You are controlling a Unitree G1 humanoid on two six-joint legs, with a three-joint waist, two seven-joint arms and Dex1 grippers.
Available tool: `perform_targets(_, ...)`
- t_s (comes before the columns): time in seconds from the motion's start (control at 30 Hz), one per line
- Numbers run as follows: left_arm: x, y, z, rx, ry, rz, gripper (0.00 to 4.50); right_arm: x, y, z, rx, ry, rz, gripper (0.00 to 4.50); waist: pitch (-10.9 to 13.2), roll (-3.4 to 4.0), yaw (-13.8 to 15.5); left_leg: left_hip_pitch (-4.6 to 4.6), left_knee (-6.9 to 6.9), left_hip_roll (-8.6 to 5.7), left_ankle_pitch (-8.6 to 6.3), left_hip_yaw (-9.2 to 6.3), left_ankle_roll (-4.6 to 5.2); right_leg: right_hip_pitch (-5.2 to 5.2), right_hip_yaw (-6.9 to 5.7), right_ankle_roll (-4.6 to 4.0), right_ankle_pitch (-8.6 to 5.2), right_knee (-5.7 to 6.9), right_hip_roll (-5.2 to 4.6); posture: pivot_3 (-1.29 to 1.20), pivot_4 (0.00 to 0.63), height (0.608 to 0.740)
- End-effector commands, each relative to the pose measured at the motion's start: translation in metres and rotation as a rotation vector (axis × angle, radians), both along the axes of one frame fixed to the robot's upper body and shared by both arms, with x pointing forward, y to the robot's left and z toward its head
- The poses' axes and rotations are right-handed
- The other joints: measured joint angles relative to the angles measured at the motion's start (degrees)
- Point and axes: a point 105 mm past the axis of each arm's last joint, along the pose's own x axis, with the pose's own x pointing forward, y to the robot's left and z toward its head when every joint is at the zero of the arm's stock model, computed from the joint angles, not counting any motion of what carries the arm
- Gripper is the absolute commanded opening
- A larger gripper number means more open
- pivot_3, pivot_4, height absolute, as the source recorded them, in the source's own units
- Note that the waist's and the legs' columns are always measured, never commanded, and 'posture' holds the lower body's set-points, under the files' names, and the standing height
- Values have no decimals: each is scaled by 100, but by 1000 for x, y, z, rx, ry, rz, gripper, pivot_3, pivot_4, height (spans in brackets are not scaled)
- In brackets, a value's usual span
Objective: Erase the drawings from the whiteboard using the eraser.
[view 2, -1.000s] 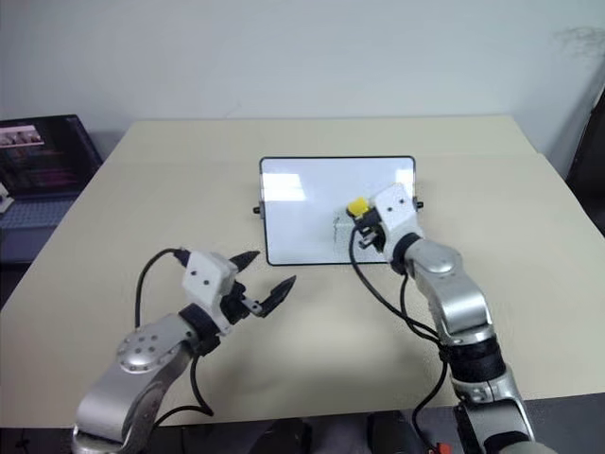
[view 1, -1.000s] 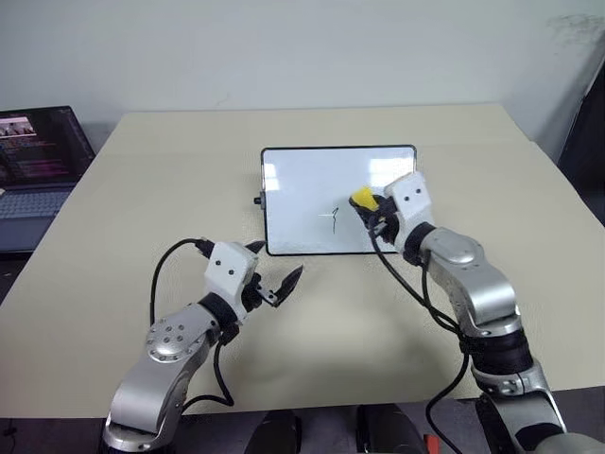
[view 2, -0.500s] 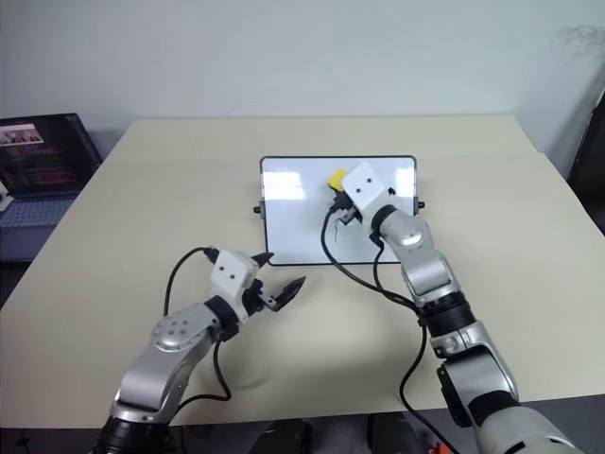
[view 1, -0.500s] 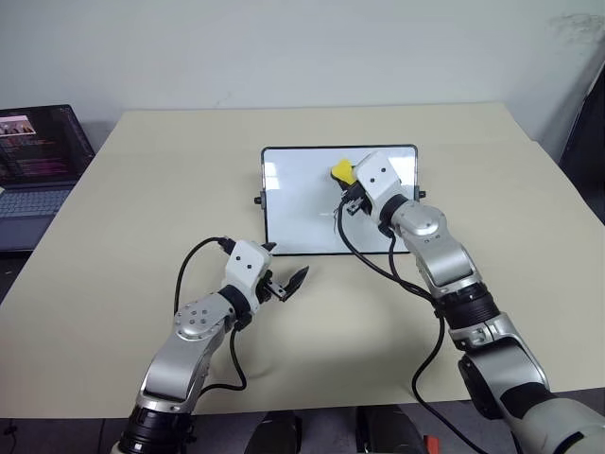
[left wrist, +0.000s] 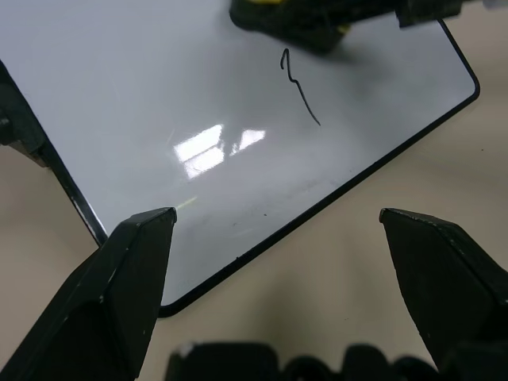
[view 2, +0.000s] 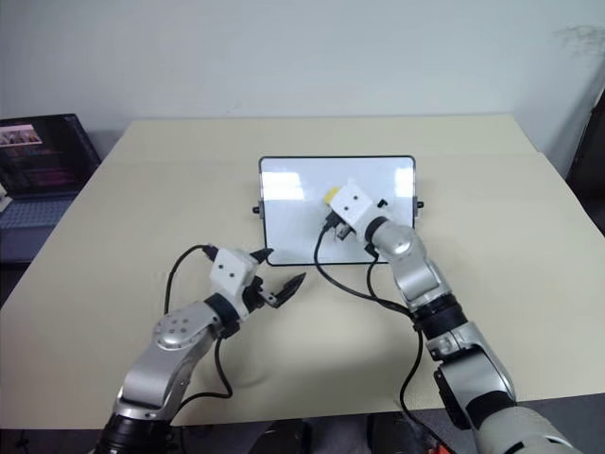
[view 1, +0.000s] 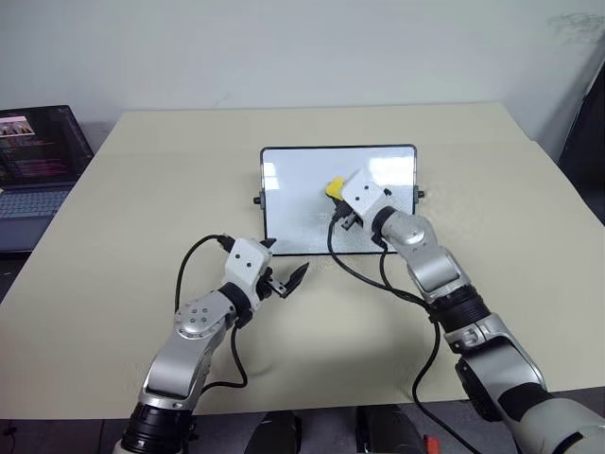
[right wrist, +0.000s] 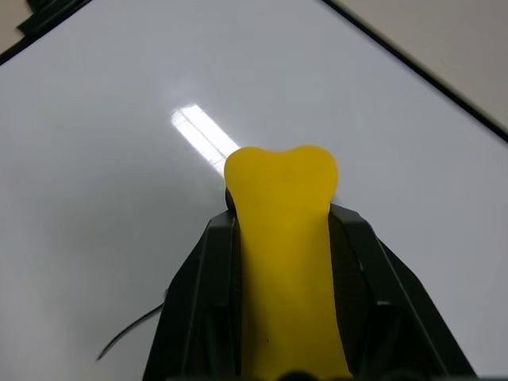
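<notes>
The whiteboard [view 1: 288, 203] stands tilted on the beige table, just past the middle. My right gripper [view 1: 338, 195] is over the board's centre, shut on the yellow eraser [view 1: 334, 187], which sticks out past the black fingers [right wrist: 202, 270]. One thin dark hooked stroke of the drawings [left wrist: 299, 86] shows on the board right beside the eraser [right wrist: 284, 238]; any other marks are hidden by the gripper. My left gripper [view 1: 284, 263] hovers open and empty at the board's near edge [left wrist: 317, 208].
An open laptop [view 1: 33, 156] sits off the table's left side. The beige table [view 1: 132, 218] has free room around the board. Black cables hang from both wrists, the right one draped over the board's near edge.
My right gripper carried the eraser leftward across the board, up toward the far edge, then back down to the centre. The left gripper edged forward to the board's near edge.
</notes>
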Motion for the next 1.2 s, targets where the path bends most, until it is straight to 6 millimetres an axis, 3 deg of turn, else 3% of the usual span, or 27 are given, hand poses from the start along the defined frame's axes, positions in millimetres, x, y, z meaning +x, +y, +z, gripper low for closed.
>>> perform_targets(0.03,0,2,18,0,-75,10,4500,-7,0,-17,-47,29,32,1139,0,0,0,2,1,0,0,-1,0,3,-1,0,0,1,0,0,150,740)
perform_targets(0.43,-3,3,23,-2,-87,13,4500,-25,2,-38,-36,119,59,1139,-1,0,1,10,10,0,-4,-4,9,9,-2,-1,1,16,1,0,150,740)
perform_targets(0.73,-2,2,23,-1,-89,6,4500,-39,-9,-56,-45,221,49,1139,-1,-1,11,9,11,-1,-5,-9,10,10,-5,-1,1,15,1,0,150,740)
perform_targets(1.2,-1,-5,30,0,-98,-17,4500,-7,-24,-18,31,95,-75,1139,-1,-1,10,9,13,-2,-4,-10,9,11,-6,0,2,16,2,0,150,740)
